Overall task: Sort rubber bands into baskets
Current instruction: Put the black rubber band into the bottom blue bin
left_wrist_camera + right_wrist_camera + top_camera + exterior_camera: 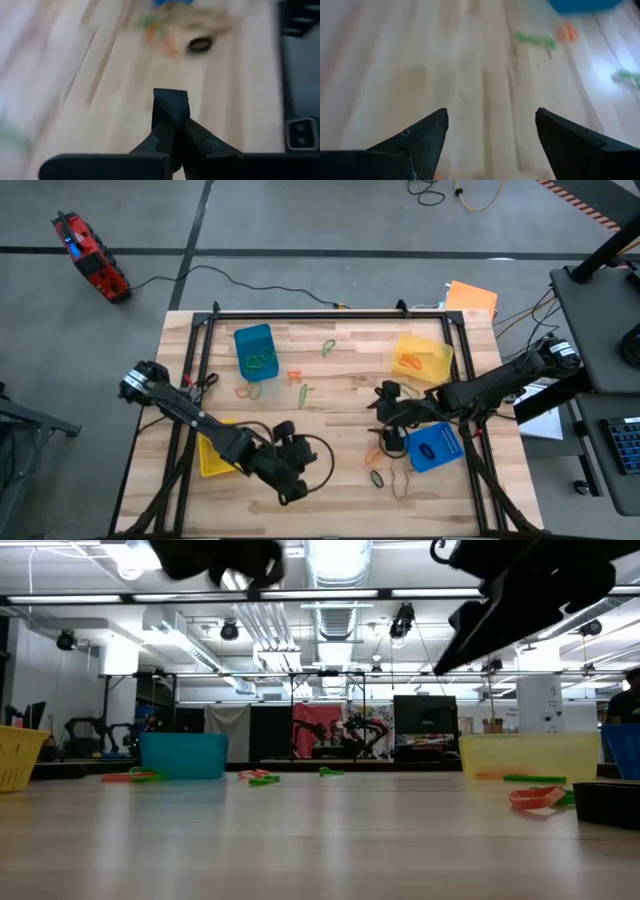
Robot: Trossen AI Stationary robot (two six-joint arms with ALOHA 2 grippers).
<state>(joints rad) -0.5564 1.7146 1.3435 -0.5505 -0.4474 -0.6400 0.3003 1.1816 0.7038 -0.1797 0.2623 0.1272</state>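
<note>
— Near the blue basket (436, 447), which step?
— Picking. Left pincer (170, 107) pressed together, seemingly empty, short of the black rubber band (377, 478); right pincer (491, 131) spread above bare tabletop (410, 60).
— Next?
— Probably reopen, reach that band.

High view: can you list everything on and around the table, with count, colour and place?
Baskets: four; blue back left, yellow back right, yellow front left under the left arm, blue front right.
Bands: many; green inside the back blue basket, orange inside the back yellow one, loose green and orange ones mid-table, black and tan near the front.
Orange sheet: one, past the back right corner.
Red device: one, on the floor, far left.
Left claw: shut, near the front edge; nothing seen between its fingers.
Right claw: open, mid-table.
</note>
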